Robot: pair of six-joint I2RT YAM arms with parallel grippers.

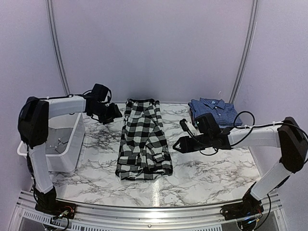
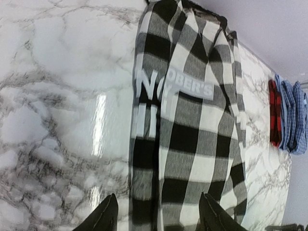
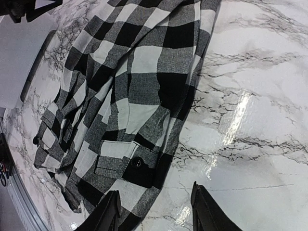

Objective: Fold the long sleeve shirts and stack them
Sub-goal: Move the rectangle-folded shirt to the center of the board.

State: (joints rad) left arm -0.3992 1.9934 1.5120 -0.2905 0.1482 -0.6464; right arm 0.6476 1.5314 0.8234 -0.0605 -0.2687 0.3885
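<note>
Marble table [image 1: 211, 168], left to right: left end effector [image 1: 114, 113], spread wide, empty, beside the far end of the check shirt [image 1: 143, 139]. The shirt lies mid-table in a long strip, likely soft, limp and light; pinch its near corners. Right end effector [image 1: 179, 144], partly open, empty; blue shirt [image 1: 214, 110], folded, far right.

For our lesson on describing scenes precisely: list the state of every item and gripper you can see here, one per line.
Buffalo-check shirt: folded lengthwise into a long strip, flat, not stacked.
Blue checked collared shirt: folded, at the far right.
White plastic bin: upright, open-topped.
Left gripper: open, empty.
Right gripper: open, empty.
</note>
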